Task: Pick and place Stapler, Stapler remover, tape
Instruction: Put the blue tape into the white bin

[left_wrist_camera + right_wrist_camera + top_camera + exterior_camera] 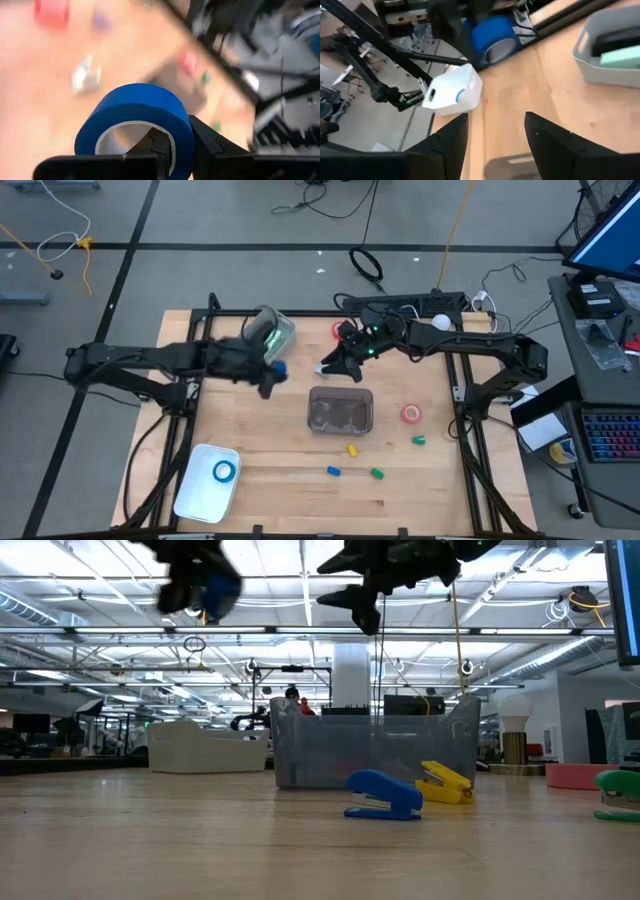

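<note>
My left gripper (270, 376) is shut on a dark blue tape roll (281, 368), high above the table's far left part; it also shows in the low view (195, 590). My right gripper (331, 367) is open and empty, raised just beyond the clear bin (340, 410); its fingers (492, 135) stand wide apart. A pink-red tape roll (411, 414) lies flat on the table right of the bin. A red roll (340, 330) lies near the far edge. A light blue roll (223, 471) lies in the white tray (195, 495). Small blue (385, 796) and yellow (445, 783) staplers rest on the table. My left gripper holds the dark blue roll by its wall (182, 135), one finger (155, 145) inside the hollow centre and one finger (207, 142) outside. The roll is lifted clear of the table (222, 585) and sits on its side, with the open centre facing the wrist camera.
A clear container (272, 330) holding a green thing stands at the far left. Small green pieces (377, 473) (419, 440) lie near the front and right. The white tray sits at the near left corner. Bare wood shows between tray and bin.
</note>
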You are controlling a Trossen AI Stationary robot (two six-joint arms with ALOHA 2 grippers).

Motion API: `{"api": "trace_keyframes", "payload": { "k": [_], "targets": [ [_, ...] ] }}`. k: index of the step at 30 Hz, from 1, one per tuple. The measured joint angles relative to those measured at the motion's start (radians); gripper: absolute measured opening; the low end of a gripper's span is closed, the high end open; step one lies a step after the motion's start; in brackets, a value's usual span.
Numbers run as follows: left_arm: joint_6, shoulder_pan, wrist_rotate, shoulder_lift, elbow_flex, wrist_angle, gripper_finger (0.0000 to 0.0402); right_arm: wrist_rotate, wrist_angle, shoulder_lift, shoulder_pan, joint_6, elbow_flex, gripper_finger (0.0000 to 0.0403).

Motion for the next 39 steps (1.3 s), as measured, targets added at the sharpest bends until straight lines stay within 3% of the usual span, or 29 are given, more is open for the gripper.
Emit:
{"api": "trace_keyframes", "payload": {
  "k": [10,18,24,29,39],
  "targets": [
    [-0.68,-0.355,0.206,-0.01,0.0,-0.46,0.0035,0.001,-0.007,0.0,-0.03,-0.018,0.0,0.0191],
    [-1.123,-0.629,0.243,0.008,0.0,-0.738,0.0035,0.002,-0.008,0.0,-0.063,-0.018,0.0,0.0193],
    [-1.171,-0.703,0.168,0.08,0.0,-0.654,0.0035,0.002,-0.007,0.0,-0.076,-0.018,0.0,0.0192],
    [-1.168,-0.731,0.231,0.152,-0.001,-0.618,0.0035,0.002,-0.007,0.0,-0.076,-0.019,0.0,0.0188],
    [-1.218,-0.811,0.22,0.25,-0.013,-0.598,0.0035,0.002,-0.007,0.0,-0.076,-0.037,0.0,0.0191]
  ]
}}
